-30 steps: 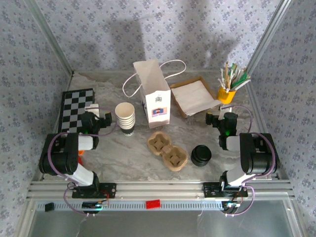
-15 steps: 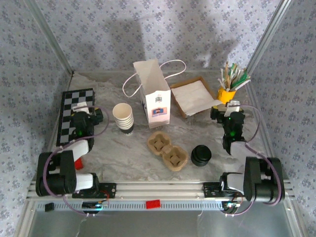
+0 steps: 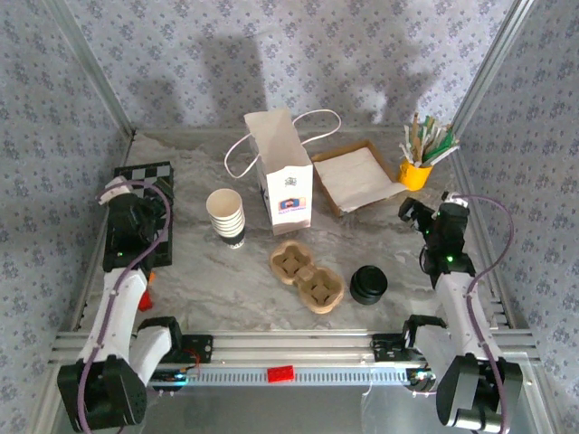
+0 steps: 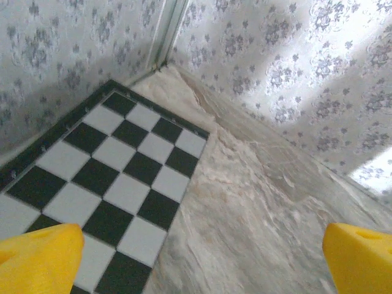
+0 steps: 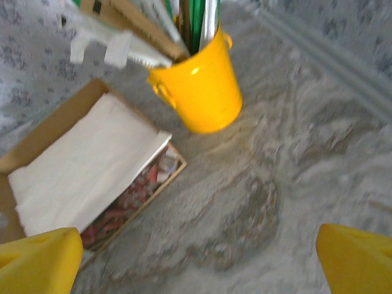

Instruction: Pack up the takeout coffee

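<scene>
Far to the left of the white paper bag, the left gripper hangs over the edge of the checkerboard. Its jaws are spread wide and hold nothing. Its arm is stretched long from the base and points away from the bag, toward the corner.

Just left of the bag stands the stack of cups, lidless and nested. In front of the bag lies the pulp tray, set at a slant with both wells bare, so no finished coffee sits in it yet. The black lids rest to the right of the tray. They look like a low pile, though from above I cannot tell how many.

To the right of the bag are the napkin box and the yellow bucket of stirrers. The right gripper faces them with its jaws wide and empty, its arm reaching long and its wrist near the bucket.

The risks, as I judge them:
- A swing of the right arm toward the bucket could clip it and spill the stirrers.
- A pinch on the nested stack could lift several cups or topple them.
- The bag is light and upright, so pushing the tray against its mouth could tip it over.
</scene>
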Robot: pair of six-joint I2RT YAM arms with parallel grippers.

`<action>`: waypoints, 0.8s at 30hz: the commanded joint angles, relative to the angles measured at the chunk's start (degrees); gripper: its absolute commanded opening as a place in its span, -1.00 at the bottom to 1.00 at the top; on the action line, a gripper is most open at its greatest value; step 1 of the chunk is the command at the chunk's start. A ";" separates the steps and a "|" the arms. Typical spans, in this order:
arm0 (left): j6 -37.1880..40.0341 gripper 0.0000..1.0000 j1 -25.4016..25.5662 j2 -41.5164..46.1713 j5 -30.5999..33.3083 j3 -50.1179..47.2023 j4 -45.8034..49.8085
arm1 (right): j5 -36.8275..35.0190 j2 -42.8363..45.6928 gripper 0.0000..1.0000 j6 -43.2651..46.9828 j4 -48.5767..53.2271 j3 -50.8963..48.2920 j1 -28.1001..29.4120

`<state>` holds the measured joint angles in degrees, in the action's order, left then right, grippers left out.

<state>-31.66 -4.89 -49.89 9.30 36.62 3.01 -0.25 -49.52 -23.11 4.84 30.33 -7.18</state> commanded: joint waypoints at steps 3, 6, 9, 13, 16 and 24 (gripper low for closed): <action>-7.56 0.99 -0.32 2.09 -11.98 10.30 22.99 | 4.47 0.22 0.99 -4.33 15.67 5.75 4.23; -8.75 1.00 -0.17 2.25 -18.88 14.96 30.86 | 3.90 -0.78 0.99 -4.93 20.67 8.22 9.11; -7.89 0.99 1.57 1.52 -23.18 19.28 37.76 | 1.39 -1.35 0.99 -4.81 25.87 11.45 15.83; -4.53 0.90 7.01 -1.56 -22.28 26.13 44.12 | -3.53 -2.20 0.99 -6.99 32.49 15.85 25.72; -2.71 0.78 11.76 -5.27 -20.42 30.07 46.49 | -6.97 -3.36 0.99 -9.88 35.69 18.45 32.02; 2.77 0.42 18.90 -15.65 -14.60 36.33 51.07 | -10.99 -8.44 0.99 -15.15 35.73 22.60 47.10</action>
<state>-31.92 12.97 -63.81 -7.73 70.54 49.95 -7.73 -56.86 -34.83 38.22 50.43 36.58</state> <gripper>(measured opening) 0.726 0.996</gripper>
